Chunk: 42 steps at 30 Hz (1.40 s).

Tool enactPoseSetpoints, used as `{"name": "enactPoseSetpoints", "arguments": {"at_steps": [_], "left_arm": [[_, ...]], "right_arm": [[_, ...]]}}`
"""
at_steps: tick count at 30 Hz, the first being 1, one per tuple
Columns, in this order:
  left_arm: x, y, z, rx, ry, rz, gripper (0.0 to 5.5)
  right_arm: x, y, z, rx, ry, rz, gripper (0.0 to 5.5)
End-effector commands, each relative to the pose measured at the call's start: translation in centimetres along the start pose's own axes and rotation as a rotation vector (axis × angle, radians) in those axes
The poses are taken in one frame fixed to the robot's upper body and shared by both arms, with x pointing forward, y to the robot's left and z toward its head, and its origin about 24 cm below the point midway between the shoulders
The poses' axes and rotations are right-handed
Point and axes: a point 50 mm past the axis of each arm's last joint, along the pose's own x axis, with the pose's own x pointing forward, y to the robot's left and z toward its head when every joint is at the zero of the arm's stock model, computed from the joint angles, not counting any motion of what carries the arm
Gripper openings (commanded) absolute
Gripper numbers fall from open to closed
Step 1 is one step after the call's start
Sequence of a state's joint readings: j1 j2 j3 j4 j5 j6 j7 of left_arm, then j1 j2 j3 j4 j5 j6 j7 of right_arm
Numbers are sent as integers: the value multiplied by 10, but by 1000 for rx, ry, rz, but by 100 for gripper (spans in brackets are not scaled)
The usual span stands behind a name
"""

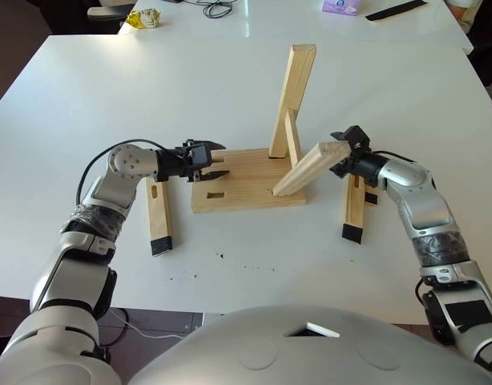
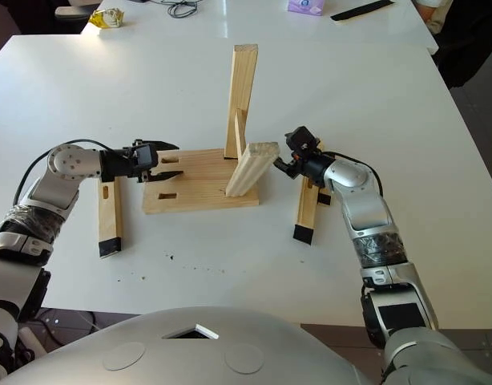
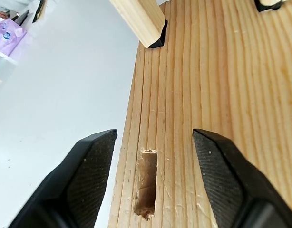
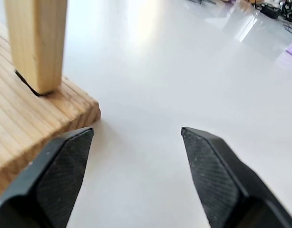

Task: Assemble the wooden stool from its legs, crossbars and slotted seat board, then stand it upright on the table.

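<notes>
The black fingers (image 3: 89, 175) of the left gripper (image 1: 217, 160) are shown spread wide and empty, astride an open slot (image 3: 146, 183) at the left end of the flat, pale wooden slotted seat board (image 1: 246, 180). The fingers (image 4: 212, 175) of the right gripper (image 1: 344, 154) are likewise parted and hold nothing, just beside the raised end of a tilted pale wooden leg (image 1: 310, 170). The board lies flat near the middle of the white table (image 1: 110, 96), its long axis parallel to the near edge. One tall leg (image 1: 294, 88) is seated upright at the board's far right corner, a short wooden crossbar joining it to the tilted leg. The tilted leg, its upper end toward the right edge, is judged only partly seated. Two black-tipped legs (image 1: 159, 210) (image 1: 354, 210) lie loose, long axes toward the near edge; both left slots, the other crossbar and the final righting are judged outstanding
</notes>
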State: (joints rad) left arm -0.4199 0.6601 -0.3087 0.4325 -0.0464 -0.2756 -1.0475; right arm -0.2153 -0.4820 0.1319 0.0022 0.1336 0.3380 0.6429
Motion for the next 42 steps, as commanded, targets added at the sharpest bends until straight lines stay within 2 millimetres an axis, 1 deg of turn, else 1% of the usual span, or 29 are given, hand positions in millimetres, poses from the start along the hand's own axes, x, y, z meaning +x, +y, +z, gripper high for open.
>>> {"name": "enactPoseSetpoints", "arguments": {"at_steps": [1,3,5,7,9,12,14,16,18,20,22,25,28,31,36,39,42], "left_arm": [[-7,-15,-3,-57,55,-107,298],[-13,-21,-5,-56,76,-131,298],[-16,-20,-1,-67,66,-111,298],[-16,-9,7,-79,34,-64,298],[-15,7,17,-86,-3,8,298],[-10,33,25,-73,-24,134,298],[-5,50,24,-29,-1,216,298],[1,58,21,34,28,241,298],[8,60,16,96,65,239,298],[21,55,8,189,118,198,298],[32,46,-1,252,157,145,298],[44,30,-14,271,188,84,298],[49,17,-23,281,195,37,298],[44,8,-31,277,199,8,298],[31,1,-39,297,207,-12,298],[24,-10,-43,302,175,-46,298],[17,-23,-43,309,130,-72,298]], "right_arm": [[-34,6,12,15,-15,86,344],[-51,8,20,4,-12,128,344],[-66,12,22,-12,13,178,344],[-79,18,23,-11,35,237,344],[-85,27,22,18,35,300,344],[-83,41,20,86,16,369,344],[-77,53,15,119,24,417,344],[-70,64,10,132,45,452,344],[-63,73,6,147,56,477,344],[-59,83,4,189,59,510,344],[-57,91,1,209,72,538,344],[-52,101,-5,223,110,579,344],[-47,106,-14,222,165,580,344],[-40,105,-20,206,187,542,344],[-27,88,-27,168,187,378,344],[-22,77,-29,147,185,289,344],[-20,71,-28,139,170,247,344]]}}
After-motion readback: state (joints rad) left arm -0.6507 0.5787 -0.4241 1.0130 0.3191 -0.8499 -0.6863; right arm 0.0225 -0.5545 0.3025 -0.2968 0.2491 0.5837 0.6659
